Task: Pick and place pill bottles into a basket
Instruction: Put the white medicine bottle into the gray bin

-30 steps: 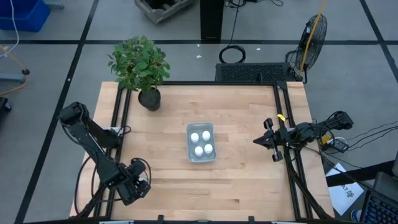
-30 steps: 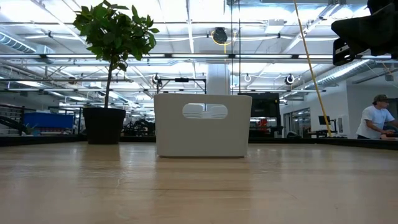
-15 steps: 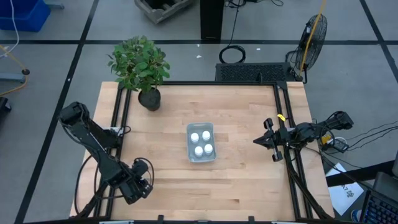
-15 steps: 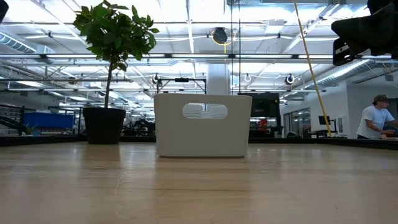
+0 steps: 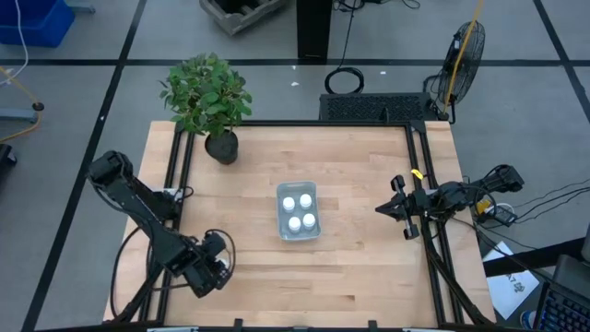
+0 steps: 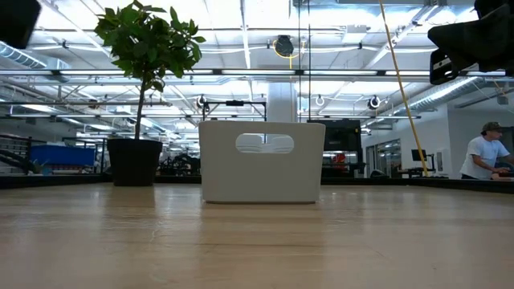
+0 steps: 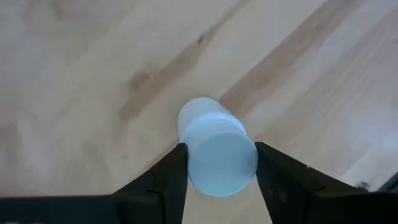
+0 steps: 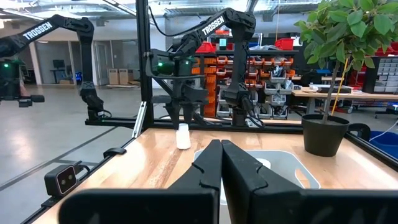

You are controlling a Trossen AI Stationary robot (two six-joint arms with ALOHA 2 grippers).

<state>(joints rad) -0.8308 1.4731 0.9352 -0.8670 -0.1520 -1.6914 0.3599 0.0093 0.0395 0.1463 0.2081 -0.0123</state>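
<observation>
My left gripper [image 5: 214,262] is at the table's near left, shut on a small white pill bottle [image 7: 214,149] with a round cap. The same bottle shows far off in the right wrist view [image 8: 183,136], below the left arm's fingers. The pale translucent basket [image 5: 280,221] stands on the middle of the table with several white bottles [image 5: 294,222] upright in it; it also shows in the low view [image 6: 261,172]. My right gripper [image 5: 381,210] waits shut and empty at the table's right side, pointing at the basket. My left gripper pinches the bottle by its upper end, at the cap's sides [image 7: 186,163], between its two fingers [image 7: 166,180]. The fingers come from above and point down. The bottle stays upright below them, cap up; whether its base is clear of the wood, I cannot tell.
A potted plant in a black pot [image 5: 221,146] stands at the table's far left. Black rails [image 5: 426,231] run along the table's left and right edges. A person [image 6: 486,152] is in the room beyond the table's right side.
My left gripper has gone a little toward the table's right edge and the basket, and has shut on the bottle; its arm has come into the top left corner of the low view. My right arm has kept still.
</observation>
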